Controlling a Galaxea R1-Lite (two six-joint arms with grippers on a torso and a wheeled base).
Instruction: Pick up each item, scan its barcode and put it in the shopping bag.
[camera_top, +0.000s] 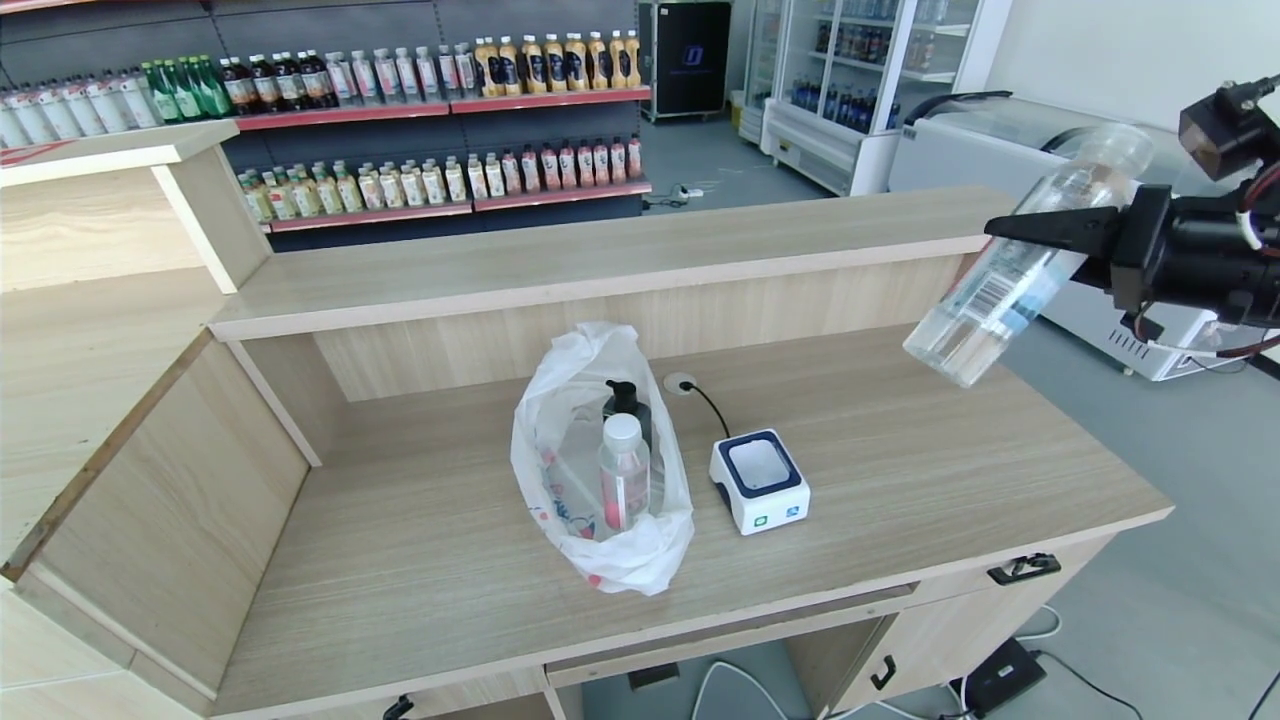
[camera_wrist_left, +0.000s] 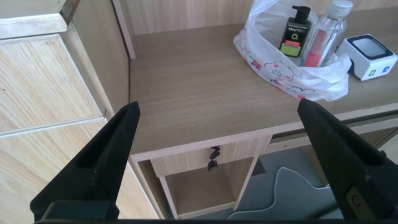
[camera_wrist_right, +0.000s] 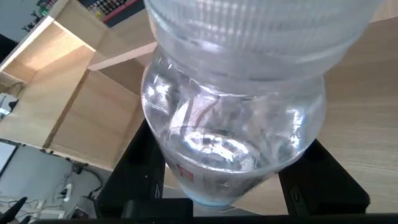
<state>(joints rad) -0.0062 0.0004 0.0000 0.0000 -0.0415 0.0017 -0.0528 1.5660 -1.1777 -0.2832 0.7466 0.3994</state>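
Head camera looks down over my worktop (camera_top: 900, 450); left wrist camera hangs off its front edge, sharing the shopping bag (camera_wrist_left: 264, 53) and scanner (camera_wrist_left: 372, 56); right wrist camera sits tight against the bottle (camera_wrist_right: 236, 124).

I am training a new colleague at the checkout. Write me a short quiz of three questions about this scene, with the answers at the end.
1. True or false: the right end effector holds a clear bottle in the air, above the counter.
2. How many items stand in the shopping bag? A) none B) two C) four
3. Fill in: the scanner sits on the counter on the bag's ____ side (the robot's own sides).

Key
1. True.
2. B: a black pump bottle and a white-capped bottle.
3. right.
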